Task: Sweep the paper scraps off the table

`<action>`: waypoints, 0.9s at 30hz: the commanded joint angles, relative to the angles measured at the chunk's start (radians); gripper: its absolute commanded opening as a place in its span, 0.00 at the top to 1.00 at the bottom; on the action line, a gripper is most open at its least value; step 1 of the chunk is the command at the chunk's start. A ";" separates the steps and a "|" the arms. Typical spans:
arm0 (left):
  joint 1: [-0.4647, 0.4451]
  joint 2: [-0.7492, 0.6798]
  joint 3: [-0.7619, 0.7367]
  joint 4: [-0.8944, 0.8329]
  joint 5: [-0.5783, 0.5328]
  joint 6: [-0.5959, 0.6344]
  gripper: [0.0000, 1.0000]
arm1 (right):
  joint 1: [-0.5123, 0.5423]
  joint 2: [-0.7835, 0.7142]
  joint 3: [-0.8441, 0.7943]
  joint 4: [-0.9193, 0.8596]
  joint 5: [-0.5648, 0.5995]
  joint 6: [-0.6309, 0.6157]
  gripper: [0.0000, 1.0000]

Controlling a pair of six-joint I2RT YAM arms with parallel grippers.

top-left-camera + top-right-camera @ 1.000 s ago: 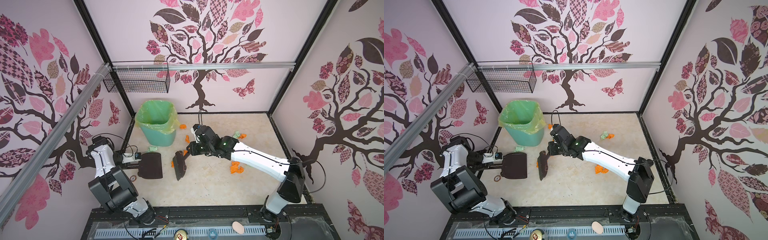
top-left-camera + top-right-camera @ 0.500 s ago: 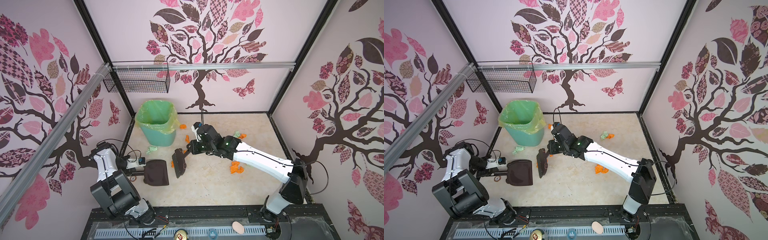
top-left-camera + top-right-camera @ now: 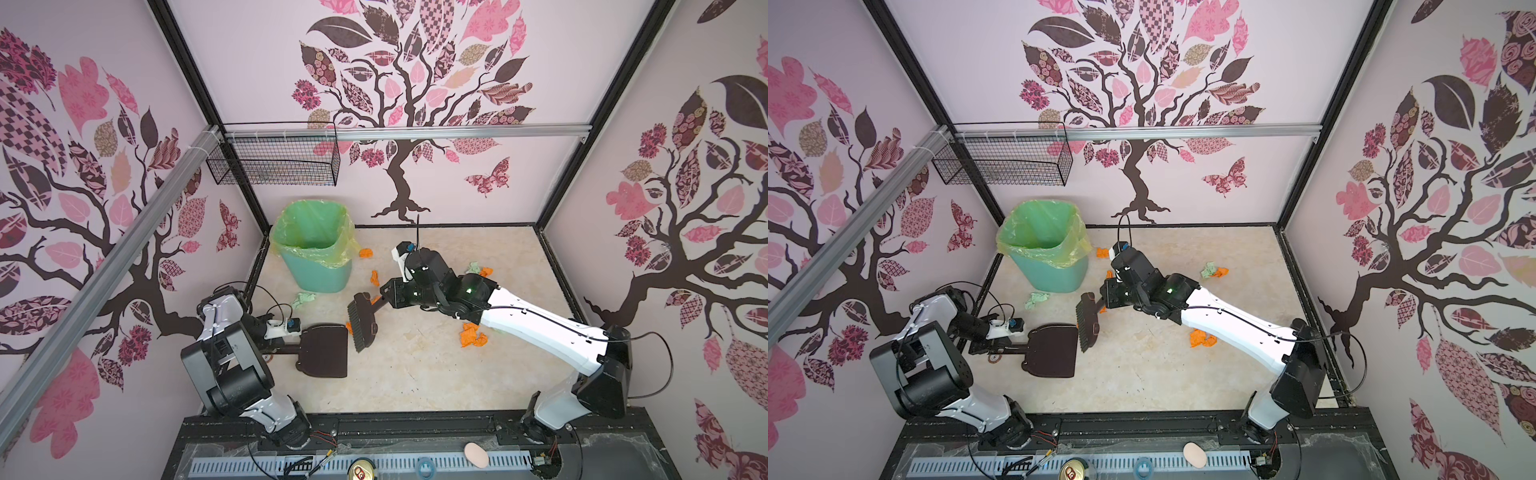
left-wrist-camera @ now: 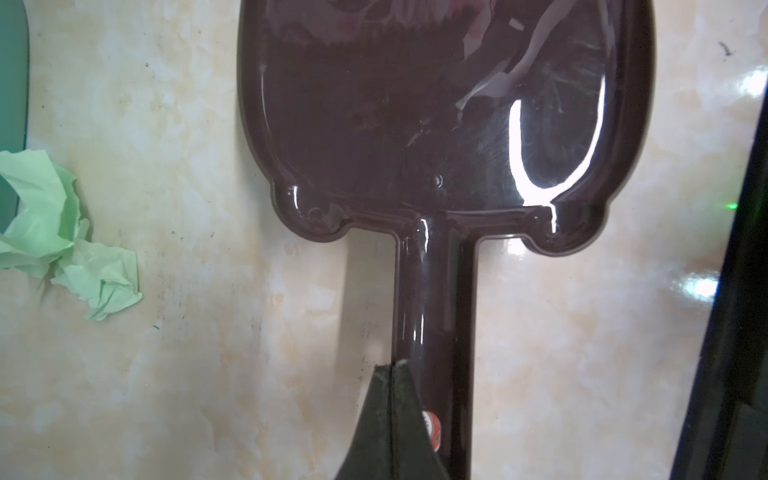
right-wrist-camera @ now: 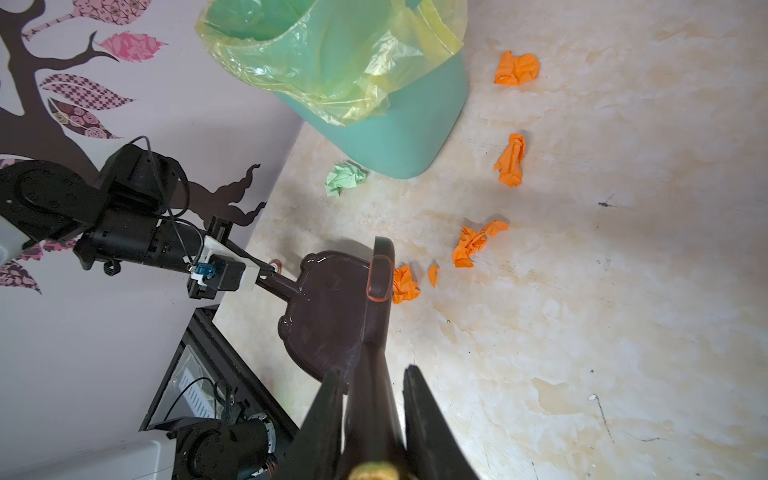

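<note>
Left end effector (image 4: 391,376), clamped on the dustpan (image 3: 326,351) handle, has slid it away from the left edge up to the brush (image 3: 362,324). Right end effector (image 5: 372,388) grips the brush handle. Paper scraps (image 5: 405,284) sit just beside the bristles, others across the surface (image 3: 415,374) and by the back-left bin (image 3: 320,272). Wads likely light, soft, skittery: push with bristles, don't pinch.
</note>
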 commanded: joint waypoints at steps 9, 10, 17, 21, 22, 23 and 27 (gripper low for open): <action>-0.054 0.088 -0.028 0.160 0.017 -0.079 0.94 | 0.000 -0.001 0.034 -0.007 0.010 0.003 1.00; -0.053 0.098 -0.028 0.170 0.017 -0.081 0.90 | 0.000 0.003 0.041 -0.010 0.010 0.005 1.00; -0.050 0.117 -0.012 0.218 0.045 -0.090 0.48 | 0.000 0.053 0.110 -0.050 0.002 0.025 1.00; -0.024 0.063 0.017 0.183 0.112 -0.079 0.43 | 0.002 0.080 0.156 -0.083 0.008 0.032 1.00; -0.017 0.036 0.017 0.176 0.126 -0.067 0.42 | 0.002 0.086 0.166 -0.092 0.011 0.032 1.00; -0.008 0.006 0.010 0.176 0.137 -0.058 0.42 | 0.002 0.092 0.179 -0.101 0.015 0.033 1.00; 0.026 -0.119 -0.041 0.145 0.159 0.040 0.41 | 0.002 0.114 0.215 -0.127 0.026 0.037 1.00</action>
